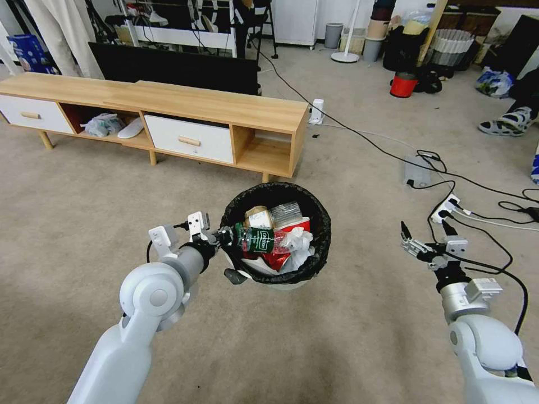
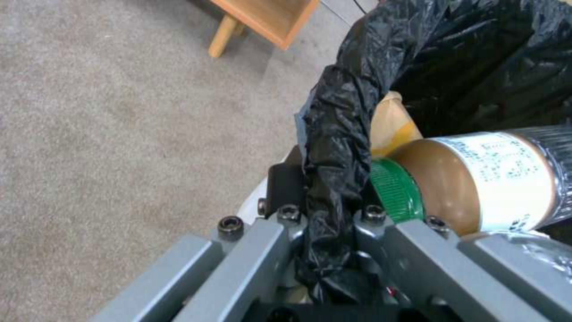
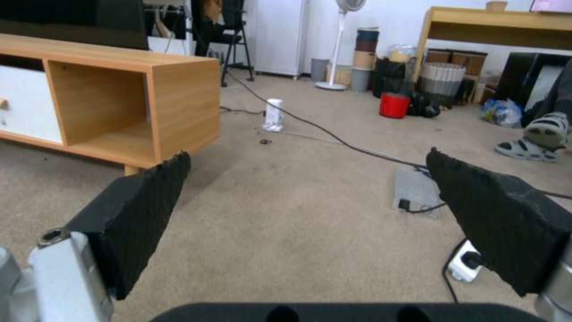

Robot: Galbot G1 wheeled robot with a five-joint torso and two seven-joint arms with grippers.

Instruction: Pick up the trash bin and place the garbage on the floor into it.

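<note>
The trash bin, a small white pail lined with a black bag, is in front of me on the floor. My left gripper is shut on its near-left rim; in the left wrist view the gripper pinches the bag-covered rim. Garbage lies inside: a green-labelled bottle, a red carton, white tissue, a brown piece and a clear bottle. My right gripper hangs open and holds nothing, over the carpet to the bin's right.
A long wooden TV bench stands just behind the bin. Black cables and white power strips lie on the carpet by my right arm. Farther back are a red bucket, a fan stand and a person's sandalled foot.
</note>
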